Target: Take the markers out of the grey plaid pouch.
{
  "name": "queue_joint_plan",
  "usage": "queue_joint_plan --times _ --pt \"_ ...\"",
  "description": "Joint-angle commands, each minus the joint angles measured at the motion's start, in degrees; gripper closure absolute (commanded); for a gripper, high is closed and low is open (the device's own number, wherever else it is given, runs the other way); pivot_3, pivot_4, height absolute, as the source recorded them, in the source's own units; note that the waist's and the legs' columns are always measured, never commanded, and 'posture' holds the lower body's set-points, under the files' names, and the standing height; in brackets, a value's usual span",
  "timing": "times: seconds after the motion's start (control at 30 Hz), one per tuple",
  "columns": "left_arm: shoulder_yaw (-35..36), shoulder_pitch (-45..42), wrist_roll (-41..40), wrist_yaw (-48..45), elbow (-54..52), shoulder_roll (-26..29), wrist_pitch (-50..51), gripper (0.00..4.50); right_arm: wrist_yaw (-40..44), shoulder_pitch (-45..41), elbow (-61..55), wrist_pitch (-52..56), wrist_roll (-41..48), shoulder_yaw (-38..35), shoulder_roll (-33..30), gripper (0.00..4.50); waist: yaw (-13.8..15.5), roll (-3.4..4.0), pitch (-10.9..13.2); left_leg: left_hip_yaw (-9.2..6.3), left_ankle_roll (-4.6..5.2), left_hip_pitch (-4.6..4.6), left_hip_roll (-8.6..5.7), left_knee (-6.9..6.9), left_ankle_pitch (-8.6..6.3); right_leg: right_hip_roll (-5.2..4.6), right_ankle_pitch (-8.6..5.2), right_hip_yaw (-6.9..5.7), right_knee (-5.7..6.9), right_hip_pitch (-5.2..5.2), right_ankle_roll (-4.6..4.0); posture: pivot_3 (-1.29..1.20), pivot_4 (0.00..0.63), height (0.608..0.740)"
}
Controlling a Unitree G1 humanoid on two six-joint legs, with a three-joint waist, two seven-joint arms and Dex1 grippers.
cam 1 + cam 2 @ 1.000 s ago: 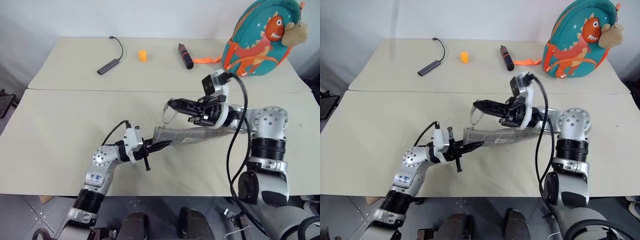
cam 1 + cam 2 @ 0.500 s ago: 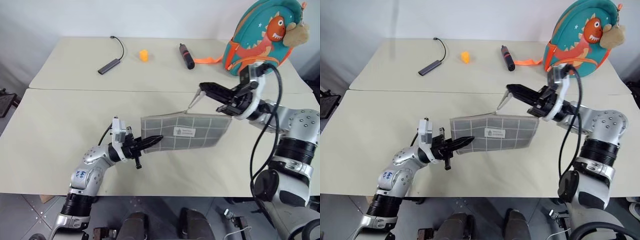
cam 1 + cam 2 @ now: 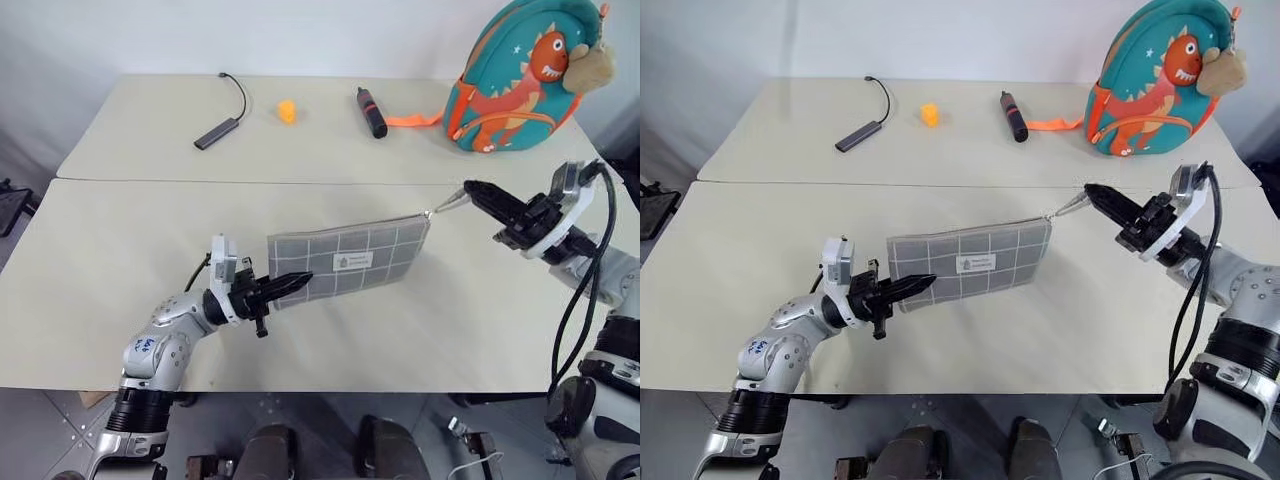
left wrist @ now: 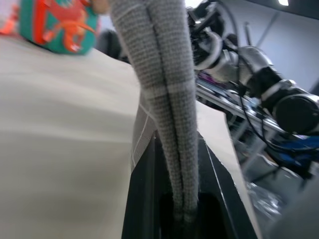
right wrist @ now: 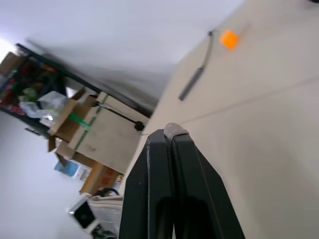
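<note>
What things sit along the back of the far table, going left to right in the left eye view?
Grey USB hub with black cable → small orange block → black cylinder with orange strap → teal dinosaur backpack.

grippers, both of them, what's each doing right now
left gripper: shut on the grey plaid pouch.
right gripper: shut on the pouch's zipper pull.

Beige table carries backpack, adapter.

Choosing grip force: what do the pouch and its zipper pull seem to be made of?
Pouch: woven grey fabric with a matte finish; the left wrist view shows coarse weave and white grid threads. Zipper pull: probably a fabric loop, small and grey, though too small to be sure.
</note>
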Motion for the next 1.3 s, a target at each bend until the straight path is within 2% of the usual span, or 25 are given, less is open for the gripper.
queue_joint_plan --times 0.03,0.13,0.23,0.33,0.4,0.47,0.53,0.63,0.77,0.9,1.0,1.07,1.17,1.23,1.3 --pt "0.80 -0.36 0.34 -2.29 0.88 1.24 -0.47 4.50 2.39 -1.16 -1.13 -3.04 -0.82 -0.52 -3.10 4.47 -0.06 0.01 0.00 0.04 0.00 0.02 0.01 0.00 0.00 0.01 0.00 0.03 0.00 0.00 0.00 0.00 0.150 0.740" --pt "0.28 -1.84 1.19 -2.93 2.54 0.76 -1.12 4.50 2.76 -2.23 -0.46 0.55 0.57 1.09 -3.34 4.47 0.00 0.00 0.00 0.06 0.00 0.05 0.03 -0.01 0.00 0.03 0.00 0.05 0.00 0.00 0.00 0.00 0.150 0.740" --pt "-0.25 -3.17 1.94 -3.64 3.81 0.26 -1.70 4.50 4.88 -2.99 -1.94 6.69 5.06 1.57 -3.70 3.90 0.04 0.00 0.00 0.07 0.00 0.05 0.02 -0.01 0.00 0.02 0.00 0.06 0.00 0.00 0.00 0.00 0.150 0.740" --pt "-0.27 -4.16 2.56 -4.12 5.19 -0.16 -2.00 4.50 9.79 -0.38 -8.26 10.07 6.23 5.45 -6.26 2.87 0.41 0.00 0.00 0.03 0.00 0.04 0.02 -0.01 0.00 0.02 0.00 0.04 -0.01 0.01 0.00 0.00 0.150 0.740" --pt "-0.32 -4.90 2.05 -4.86 6.02 -0.20 -1.05 4.50 14.06 3.33 -15.29 4.05 1.16 10.64 -8.21 2.24 0.58 0.00 0.00 0.01 0.00 0.03 0.02 -0.02 0.00 0.02 0.00 0.03 -0.05 0.01 0.00 0.00 0.150 0.740" --pt "-0.27 -5.64 2.23 -5.15 6.92 -0.53 -1.26 4.50 17.73 6.02 -17.88 3.73 0.95 12.64 -10.22 1.38 0.66 -0.01 0.00 0.01 0.01 0.03 0.01 -0.02 -0.01 0.02 0.00 0.03 -0.07 0.03 0.01 0.00 0.150 0.740" --pt "-0.41 -6.18 2.84 -5.45 7.83 -0.72 -1.83 4.50 21.51 9.16 -19.39 0.38 -2.09 14.93 -12.69 1.02 0.92 0.00 0.00 0.05 0.01 0.04 0.00 -0.01 0.00 0.01 0.02 0.05 -0.07 0.03 0.03 0.00 0.150 0.740" --pt "-0.37 -6.76 3.27 -6.28 8.99 -0.91 -2.10 4.50 27.49 15.25 -21.18 -9.69 -9.37 17.70 -16.32 0.20 1.57 -0.01 0.00 0.06 0.01 0.04 -0.02 -0.01 0.00 0.01 0.03 0.06 -0.08 0.03 0.05 0.00 0.150 0.740" --pt "-0.86 -7.27 4.33 -9.14 11.12 -0.65 -3.23 4.50 34.52 24.37 -16.97 -22.18 -17.58 15.94 -21.13 0.20 1.71 -0.01 0.00 0.07 0.02 0.04 -0.05 -0.01 -0.01 0.00 0.04 0.05 -0.14 0.05 0.08 0.00 0.150 0.740" --pt "-1.83 -8.54 6.08 -10.65 14.15 -1.99 -5.73 4.50 34.72 29.96 -15.36 -27.50 -19.15 8.06 -22.43 0.20 1.63 -0.01 0.00 0.12 0.02 0.06 -0.03 -0.01 -0.01 0.01 0.04 0.05 -0.13 0.06 0.08 0.00 0.150 0.740" --pt "-2.43 -9.99 7.32 -11.24 15.32 -3.48 -8.25 4.50 34.62 29.55 -16.79 -28.71 -18.95 5.17 -23.58 0.20 1.49 -0.01 0.00 0.15 0.03 0.11 -0.01 -0.01 0.00 0.01 0.05 0.06 -0.12 0.09 0.09 0.00 0.150 0.740" --pt "-3.67 -10.41 9.52 -11.83 16.38 -4.64 -11.80 4.50 33.43 25.92 -20.51 -27.93 -17.13 4.72 -24.41 0.20 1.31 0.00 0.00 0.18 0.03 0.13 0.01 0.00 0.00 0.01 0.05 0.09 -0.12 0.09 0.09 0.00 0.150 0.740" --pt "-5.69 -9.45 12.64 -12.54 16.59 -6.20 -17.10 4.50 31.32 20.26 -26.53 -25.14 -13.30 5.01 -25.15 0.73 1.10 0.01 -0.01 0.29 0.01 0.25 0.09 0.00 0.00 0.02 0.05 0.14 -0.08 0.08 0.09 0.00 0.150 0.740" --pt "-6.44 -8.17 13.54 -12.39 15.52 -7.06 -18.97 4.50 30.99 18.79 -29.65 -23.68 -11.43 5.27 -25.25 1.42 1.44 -0.01 0.00 0.26 0.01 0.24 0.09 -0.01 0.00 0.02 0.06 0.13 -0.09 0.08 0.08 0.00 0.150 0.740" --pt "-6.57 -7.04 13.46 -10.20 14.60 -9.04 -19.31 4.50 30.01 14.28 -32.80 -22.53 -9.83 8.67 -25.12 2.07 1.65 -0.02 0.00 0.18 0.01 0.22 0.09 -0.01 0.00 0.02 0.07 0.09 -0.14 0.12 0.06 0.00 0.150 0.740"
